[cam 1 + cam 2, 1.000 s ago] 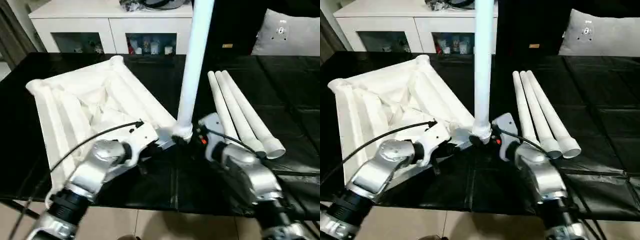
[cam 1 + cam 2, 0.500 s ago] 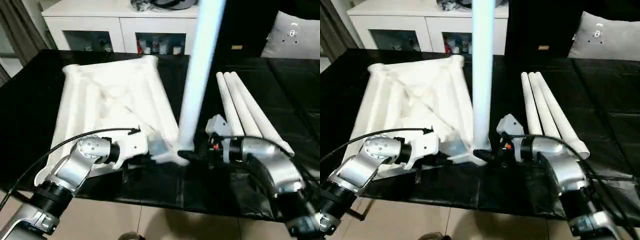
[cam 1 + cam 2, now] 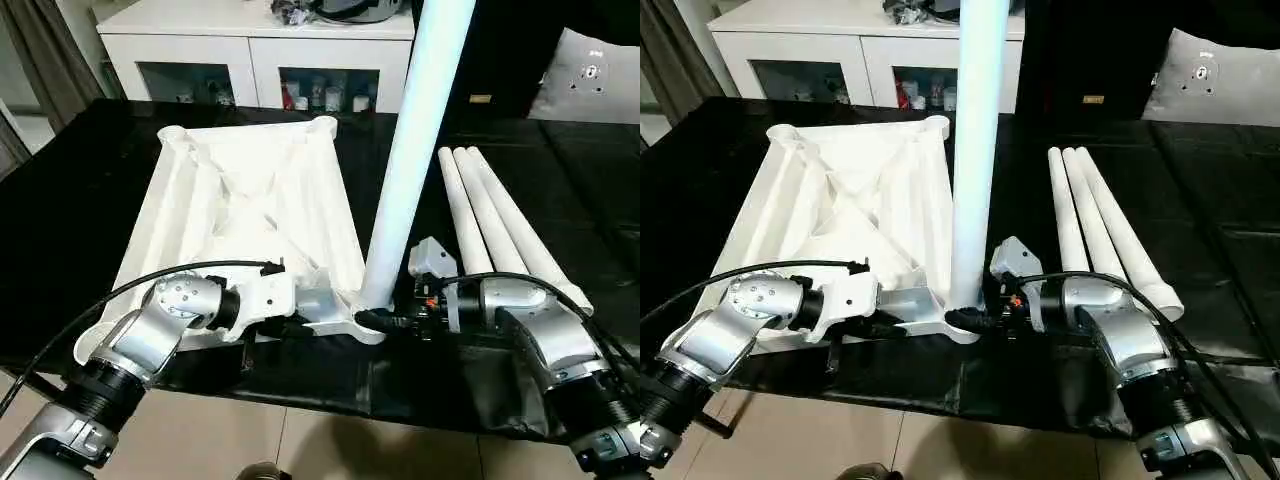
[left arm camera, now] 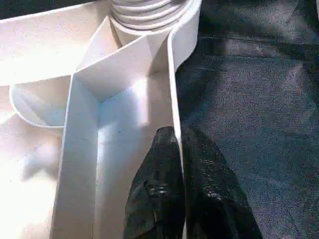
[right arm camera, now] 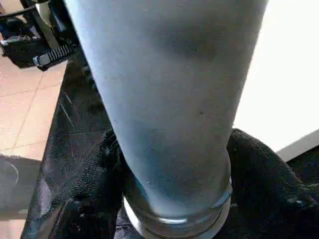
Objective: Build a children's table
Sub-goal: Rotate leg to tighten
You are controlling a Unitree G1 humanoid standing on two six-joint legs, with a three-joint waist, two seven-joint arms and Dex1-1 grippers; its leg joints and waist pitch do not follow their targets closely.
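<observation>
The children's table top lies upside down on the black table, ribbed underside up. One white leg stands upright in its near right corner socket, leaning slightly right. My left gripper is shut on the top's near rim, just left of that socket. My right gripper reaches in from the right, and its black fingers press both sides of the leg's base. Three more legs lie side by side to the right.
A white cabinet with glass-fronted openings stands behind the table. A grey-white cushion sits at the back right. The black cover spreads to the right of the loose legs. Tiled floor shows below the table's near edge.
The view has shifted. The table top has turned to lie squarer to me, carrying the upright leg with it. My right fingers have closed in on the leg's base.
</observation>
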